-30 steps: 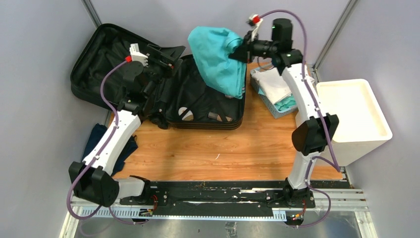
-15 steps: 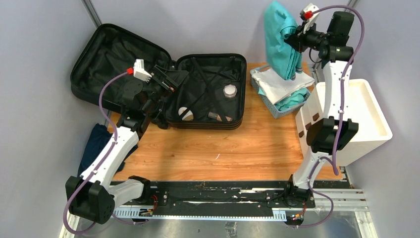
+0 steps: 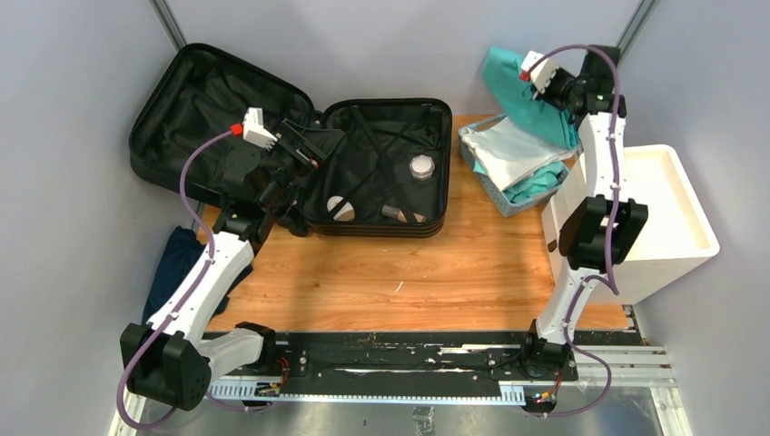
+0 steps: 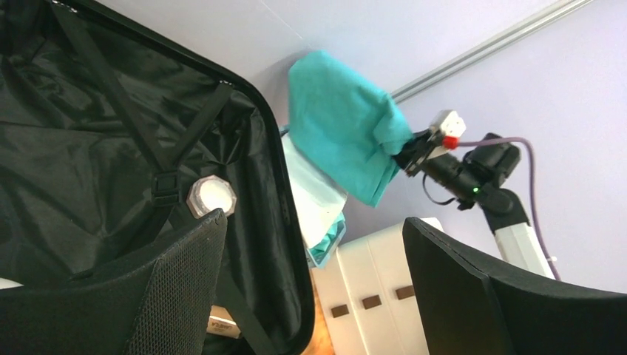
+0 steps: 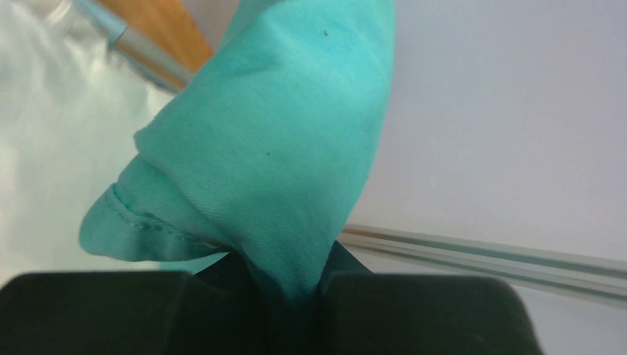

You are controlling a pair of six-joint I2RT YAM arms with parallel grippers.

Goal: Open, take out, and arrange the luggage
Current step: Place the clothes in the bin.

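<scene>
Wooden tabletop (image 3: 409, 272), luggage (image 3: 363, 173) open, right pincer (image 5: 292, 292) clamping teal cloth (image 3: 513, 86), now lower over basket (image 3: 483, 182), left pincer (image 3: 320, 148) wide.

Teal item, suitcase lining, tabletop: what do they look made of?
Teal item: woven cloth, matte; stitched hem and soft folds show. Suitcase lining: thin black fabric, slightly shiny, possibly nylon; it wrinkles under crossed straps. Tabletop: wood or wood-look laminate, satin; grain lines visible.

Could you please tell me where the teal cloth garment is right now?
In the top view the teal cloth garment hangs far right, pinched in the right gripper above the light-blue mesh basket, beside the white drawer unit.
</scene>
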